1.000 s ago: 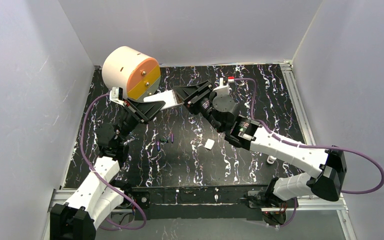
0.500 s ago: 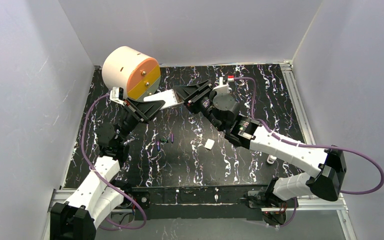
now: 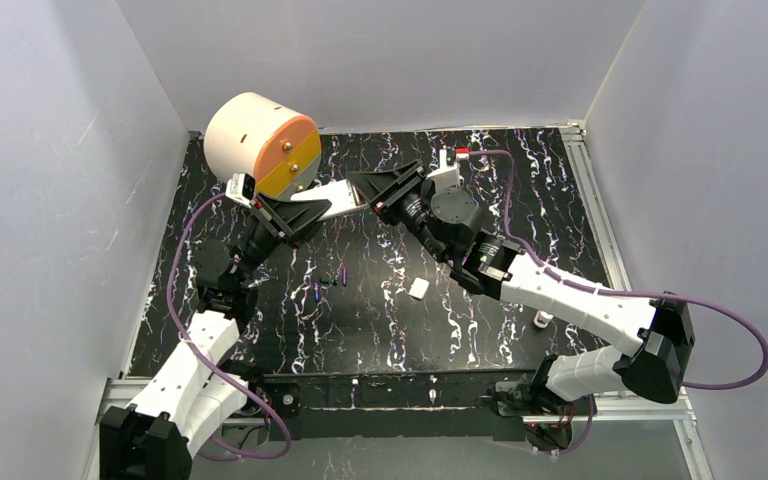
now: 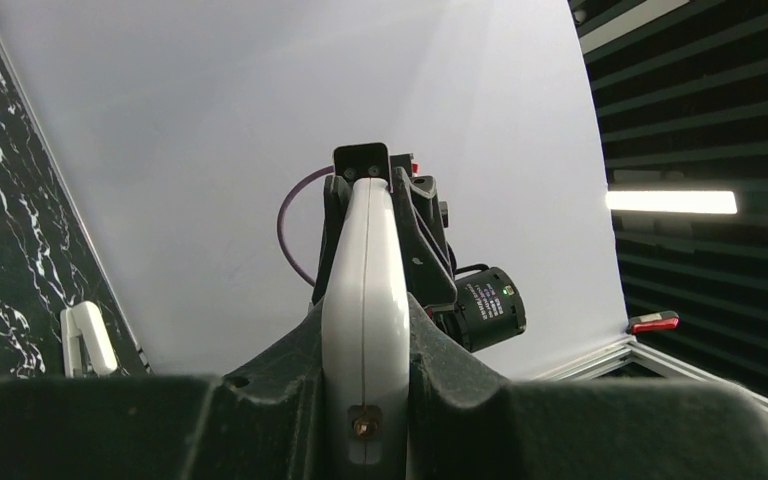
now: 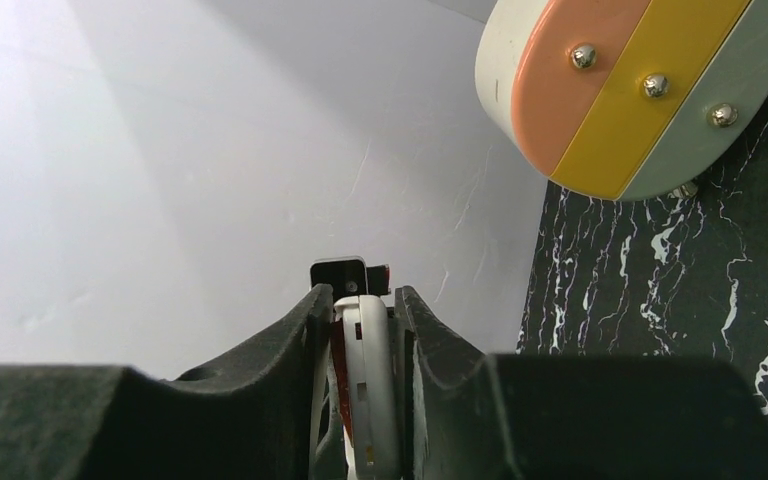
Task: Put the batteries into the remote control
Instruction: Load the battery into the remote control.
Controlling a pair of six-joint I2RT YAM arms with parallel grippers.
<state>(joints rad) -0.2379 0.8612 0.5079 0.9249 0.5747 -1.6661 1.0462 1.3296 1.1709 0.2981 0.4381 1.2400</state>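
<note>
The white remote control (image 3: pixel 332 200) hangs in the air over the back of the table, held edge-on. My left gripper (image 3: pixel 300 212) is shut on its left end; in the left wrist view both fingers press the remote (image 4: pixel 365 290) at the left gripper (image 4: pixel 365 400). My right gripper (image 3: pixel 365 190) reaches around the opposite end. In the right wrist view the remote (image 5: pixel 370 380) sits between the jaws of the right gripper (image 5: pixel 365 330), against one finger, with a thin gap at the other. Two small batteries (image 3: pixel 317 290) (image 3: pixel 343 275) lie on the table below.
A large round cream drum (image 3: pixel 263 145) with an orange and yellow face stands at the back left, close to the remote. A small white piece (image 3: pixel 418 288) lies mid-table, and a white clip (image 3: pixel 542 320) lies near my right forearm. White walls enclose the black marbled table (image 3: pixel 520 190).
The right gripper's jaws have narrowed around the remote's end, and that arm has stayed in place. The left gripper keeps its hold in about the same place.
</note>
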